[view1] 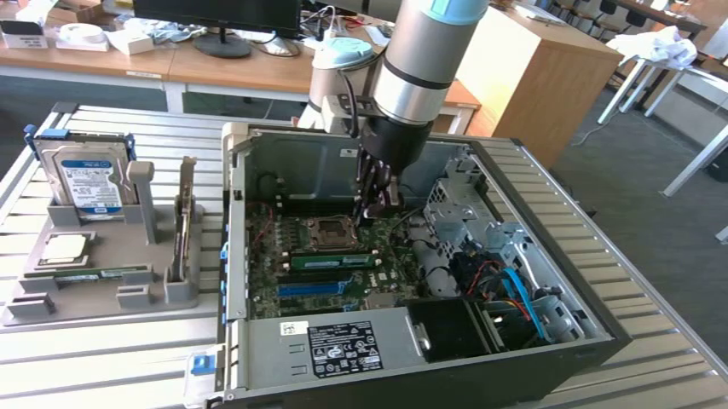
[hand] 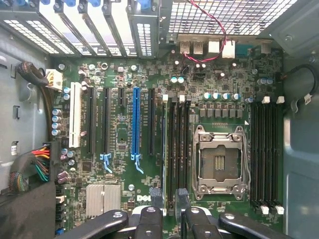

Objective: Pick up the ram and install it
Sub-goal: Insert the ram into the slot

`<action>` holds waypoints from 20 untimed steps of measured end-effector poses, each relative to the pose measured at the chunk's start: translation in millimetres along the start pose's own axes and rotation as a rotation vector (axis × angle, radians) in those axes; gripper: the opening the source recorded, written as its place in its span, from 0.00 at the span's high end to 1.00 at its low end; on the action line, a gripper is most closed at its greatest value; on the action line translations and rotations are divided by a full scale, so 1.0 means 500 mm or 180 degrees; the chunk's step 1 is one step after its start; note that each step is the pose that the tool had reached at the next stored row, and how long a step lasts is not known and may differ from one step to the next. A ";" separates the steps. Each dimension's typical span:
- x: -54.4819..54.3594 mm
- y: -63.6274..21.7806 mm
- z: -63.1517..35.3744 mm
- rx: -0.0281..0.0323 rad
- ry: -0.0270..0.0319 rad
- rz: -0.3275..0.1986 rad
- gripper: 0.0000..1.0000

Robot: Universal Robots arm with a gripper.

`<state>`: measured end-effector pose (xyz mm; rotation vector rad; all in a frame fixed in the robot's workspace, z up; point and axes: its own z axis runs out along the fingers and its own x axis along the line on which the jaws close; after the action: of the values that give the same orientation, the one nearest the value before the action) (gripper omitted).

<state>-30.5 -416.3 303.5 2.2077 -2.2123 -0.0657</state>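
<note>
claw: the gripper [hand: 168, 200] hangs low inside the case [view1: 592, 341]. its jaws are part open, and the gap between the fingertips [hand: 155, 199] looks wider than the thin board edge beneath. i judge it clamps nothing.
ram: the ram [hand: 165, 149] stands on edge in the bank of memory slots beside the cpu socket [hand: 221, 162], on the side away from it and in line with the gap between the fingers.
why on edge: its contacts can only go straight down into a slot, so its long side runs along the slot and the fingers would have to straddle its flat faces to grip it.
seating: in the exterior view it lies level along the slot, so i judge it is in. the end latches are too small to tell.
arm: it comes in from above because the case lies with its open side up.
outside: on the exterior view's left, a parts holder [view1: 68, 311] keeps the hard drive [view1: 94, 183] upright, well apart from the case.
</note>
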 end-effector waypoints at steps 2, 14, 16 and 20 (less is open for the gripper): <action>0.000 0.000 0.000 0.0000 0.0000 0.0000 0.75; 0.000 0.001 -0.021 0.0000 0.0000 0.0000 0.75; 0.000 0.001 -0.026 0.0000 0.0000 0.0000 0.75; -0.001 0.001 -0.028 0.0000 0.0000 0.0000 0.75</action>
<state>-30.4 -416.3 317.3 2.2078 -2.2123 -0.0657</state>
